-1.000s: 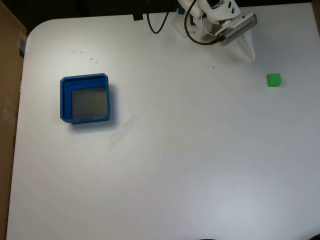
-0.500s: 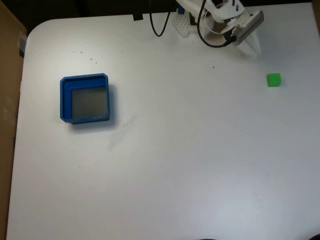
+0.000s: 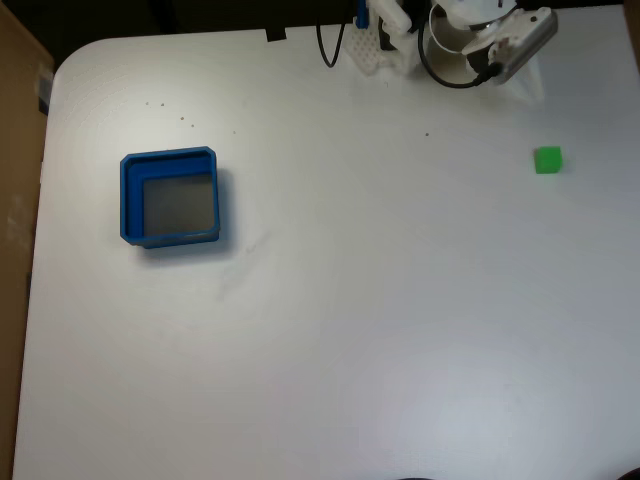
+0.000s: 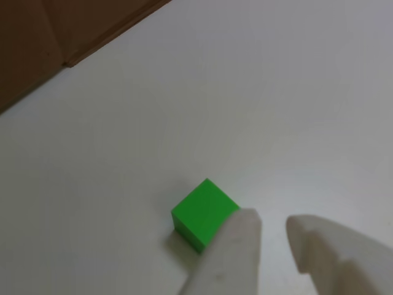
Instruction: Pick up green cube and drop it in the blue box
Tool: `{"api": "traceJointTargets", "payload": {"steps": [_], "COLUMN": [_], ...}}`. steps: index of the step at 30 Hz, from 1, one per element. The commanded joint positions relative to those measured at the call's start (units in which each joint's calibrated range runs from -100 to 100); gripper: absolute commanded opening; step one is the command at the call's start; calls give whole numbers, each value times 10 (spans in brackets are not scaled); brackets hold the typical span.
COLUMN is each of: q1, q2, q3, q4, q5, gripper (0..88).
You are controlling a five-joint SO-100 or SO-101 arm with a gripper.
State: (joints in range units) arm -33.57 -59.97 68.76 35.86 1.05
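The green cube (image 3: 547, 160) rests alone on the white table (image 3: 380, 300) at the right in the fixed view. At the left, far from it, sits the blue box (image 3: 127, 198), with nothing on its grey floor. My gripper (image 3: 533, 90) hangs at the top right, a short way above the cube in that view. The other view looks down on the cube (image 4: 204, 215), just left of my gripper (image 4: 273, 230). Both white fingers (image 4: 233, 252) are slightly apart with nothing between them. The cube sits outside the jaws, beside the left fingertip.
A black cable (image 3: 330, 45) and the arm's white base (image 3: 385, 40) sit at the table's top edge. A brown board (image 3: 15, 180) runs along the left side and shows in the other view's top-left corner (image 4: 55, 31).
The arm has swung to the right along the table's top edge, bringing the gripper nearer the green cube. Cube and box have not moved.
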Motion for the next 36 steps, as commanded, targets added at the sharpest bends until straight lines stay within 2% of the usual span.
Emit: {"api": "traceJointTargets", "payload": {"steps": [1, 10, 21, 32, 36], "q1": [-4, -4, -16, -60, -91], "q2": [53, 172, 293, 368, 368], "q3": [-79, -165, -274, -347, -346], "q4": [-6, -6, -5, -5, -5], "q5": [0, 6, 101, 112, 143], "gripper": [11, 11, 11, 10, 11]}}
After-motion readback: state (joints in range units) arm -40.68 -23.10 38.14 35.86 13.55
